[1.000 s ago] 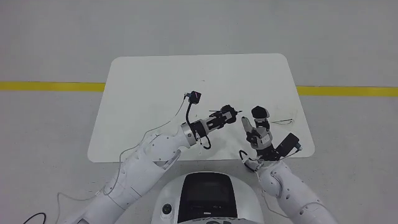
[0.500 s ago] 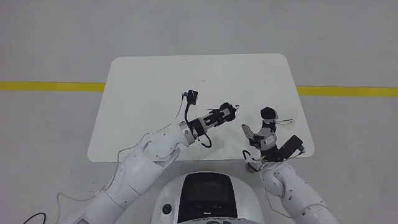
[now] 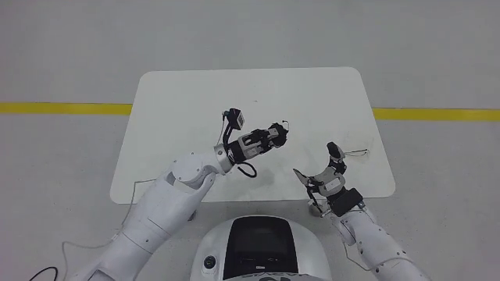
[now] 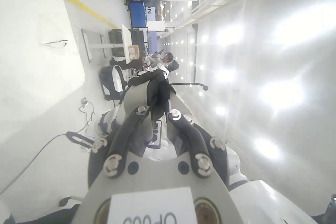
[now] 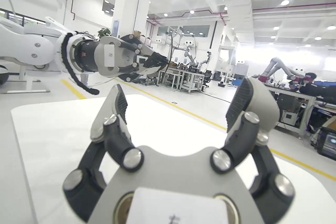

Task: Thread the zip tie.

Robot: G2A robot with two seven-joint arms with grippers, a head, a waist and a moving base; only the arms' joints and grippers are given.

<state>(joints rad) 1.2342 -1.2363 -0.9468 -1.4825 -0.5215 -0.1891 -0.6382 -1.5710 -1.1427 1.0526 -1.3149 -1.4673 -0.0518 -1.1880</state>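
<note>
Zip tie lies flat near the surface's right edge - long axis side to side. I see the left pincer pressed together aloft - the right pincer spread wide.

Small gap between right gripper and left gripper holding the zip tie.

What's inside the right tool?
Nothing. The right tool is open, and bare table shows between its fingers. The zip tie lies on the table beside it, apart from it. The spot under its base is hidden.
</note>
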